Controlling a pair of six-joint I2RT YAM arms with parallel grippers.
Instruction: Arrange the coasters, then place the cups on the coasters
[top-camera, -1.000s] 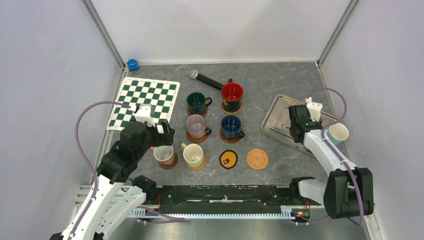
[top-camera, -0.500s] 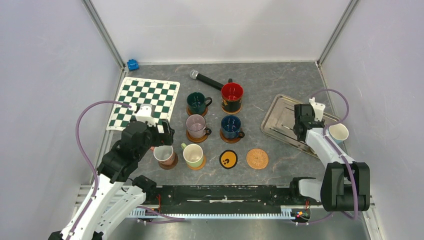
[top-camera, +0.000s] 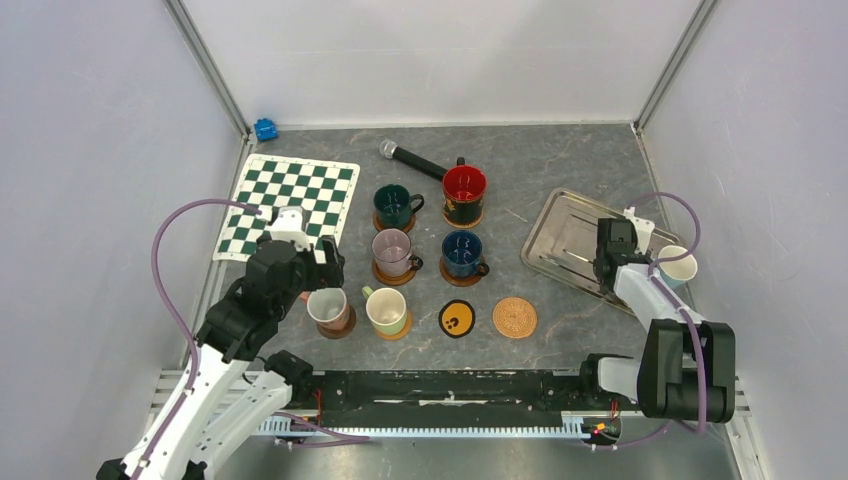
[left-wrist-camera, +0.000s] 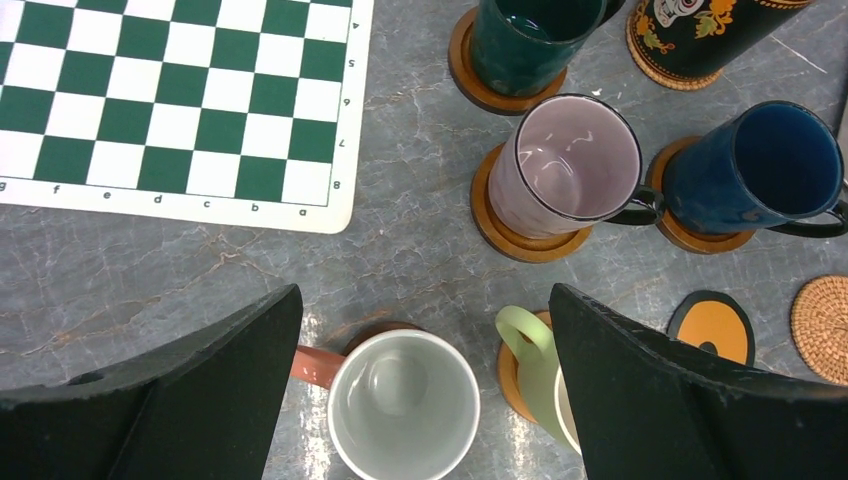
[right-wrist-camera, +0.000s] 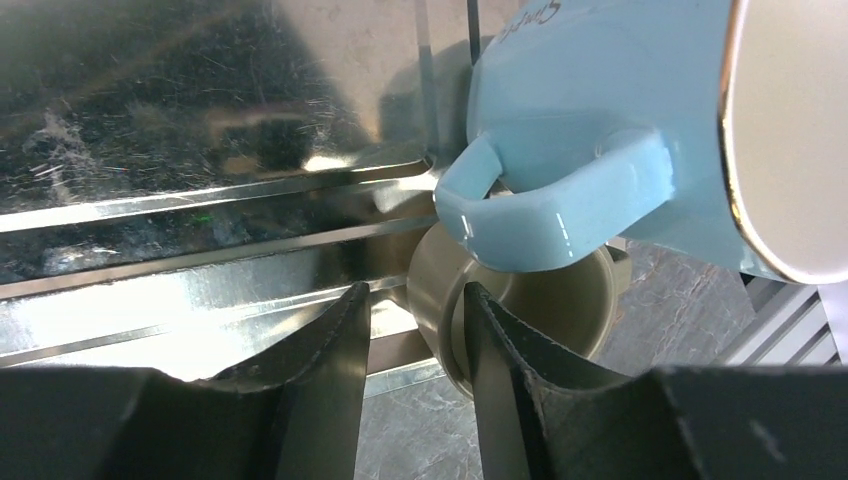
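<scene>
Six cups stand on coasters: dark green (top-camera: 394, 205), red-inside (top-camera: 464, 190), mauve, dark blue (top-camera: 462, 252), white-inside brownish (top-camera: 327, 308) and pale green (top-camera: 386, 309). The black coaster with the yellow mark (top-camera: 457, 319) and the woven tan coaster (top-camera: 515, 317) lie bare. My left gripper (left-wrist-camera: 422, 300) hangs open above the brownish cup (left-wrist-camera: 403, 405). By the tray's right end, my right gripper (right-wrist-camera: 415, 292) is open astride the wall of the small grey-olive cup (right-wrist-camera: 545, 300), one finger inside it. The light blue cup (right-wrist-camera: 600, 120) sits just behind.
A steel tray (top-camera: 560, 225) lies at the right. A green-and-white chequered mat (top-camera: 290, 200) lies at the back left, a black microphone (top-camera: 412, 158) behind the cups and a small blue object (top-camera: 265, 129) in the far left corner. Walls enclose the table.
My right gripper has come down, with little sideways movement. The left arm has barely shifted.
</scene>
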